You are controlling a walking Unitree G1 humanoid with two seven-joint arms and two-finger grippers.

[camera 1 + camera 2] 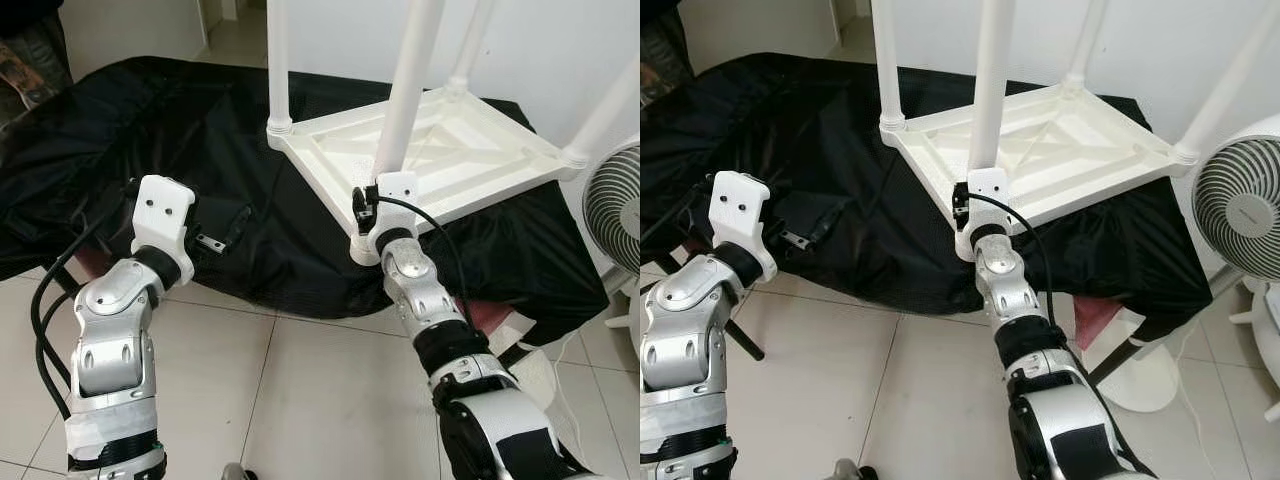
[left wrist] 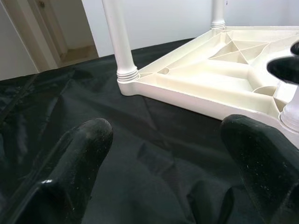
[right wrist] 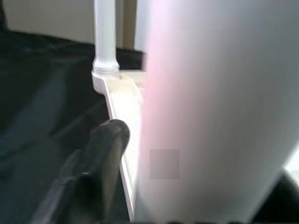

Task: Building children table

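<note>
A white plastic children's table (image 1: 450, 150) lies upside down on a black cloth (image 1: 120, 130), its legs pointing up. My right gripper (image 1: 366, 212) is open around the near leg (image 1: 410, 80) just above its socket at the table's front corner. In the right wrist view the leg (image 3: 210, 107) sits just clear of one black finger (image 3: 105, 154). My left gripper (image 1: 228, 232) hovers open over the cloth to the left of the table, with nothing between its fingers (image 2: 88, 140). The far-left leg (image 2: 119, 42) stands ahead of it.
A white standing fan (image 1: 1240, 210) is close on the right, next to the table's edge. The cloth-covered surface ends at a tiled floor (image 1: 300, 380) in front of me. A pink item (image 1: 1095, 320) lies under the cloth's right edge.
</note>
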